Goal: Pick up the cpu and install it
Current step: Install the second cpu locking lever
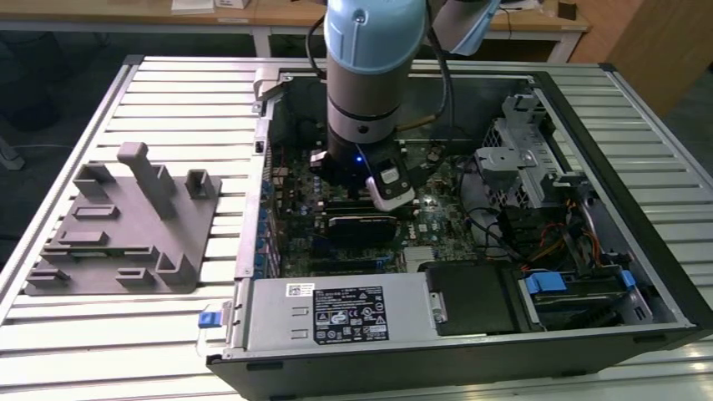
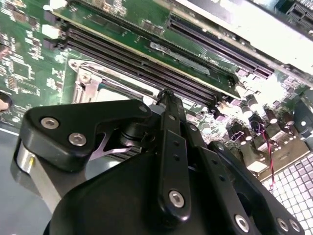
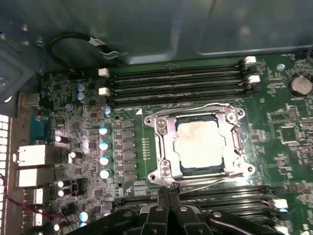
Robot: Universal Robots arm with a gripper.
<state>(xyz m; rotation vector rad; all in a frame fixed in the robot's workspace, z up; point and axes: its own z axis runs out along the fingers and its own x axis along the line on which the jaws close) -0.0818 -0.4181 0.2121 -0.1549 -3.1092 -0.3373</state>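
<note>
The cpu (image 3: 199, 143) is seated in the motherboard socket (image 3: 164, 147), framed by the metal retention bracket, between the memory slots (image 3: 176, 83). The gripper (image 3: 168, 192) is held just beside the socket's edge, its fingers pressed together and nothing grasped, inside the open computer case (image 1: 624, 209).

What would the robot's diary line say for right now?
hand: shut, holding nothing | cpu: sitting in motherboard socket | hand position: just beside socket edge, inside open computer case
</note>
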